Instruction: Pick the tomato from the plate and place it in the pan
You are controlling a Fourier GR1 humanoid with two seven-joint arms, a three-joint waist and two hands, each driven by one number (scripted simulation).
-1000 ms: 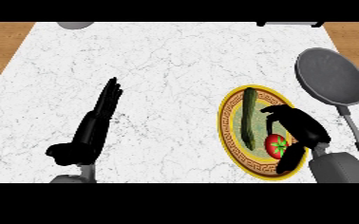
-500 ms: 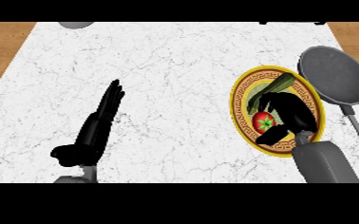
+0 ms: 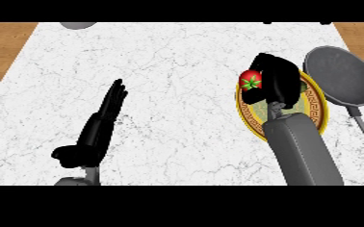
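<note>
A red tomato (image 3: 251, 81) with a green stem star is held in my right hand (image 3: 277, 81), whose fingers curl round it above the left rim of the plate. The yellow plate (image 3: 247, 111) with a patterned rim lies at the right of the counter, mostly hidden by my right forearm. A green vegetable (image 3: 259, 107) on the plate peeks out beside the hand. The grey pan (image 3: 335, 74) sits just right of the plate, its handle running toward the lower right. My left hand (image 3: 99, 125) rests open at the lower left, fingers straight.
The white marble counter (image 3: 177, 62) spans the view, with wooden strips at its far left and right edges. A grey round object (image 3: 78, 25) shows at the top left edge.
My right hand has closed on the tomato and lifted it off the plate, moving up and away from the view's lower edge. The left hand has stayed still.
</note>
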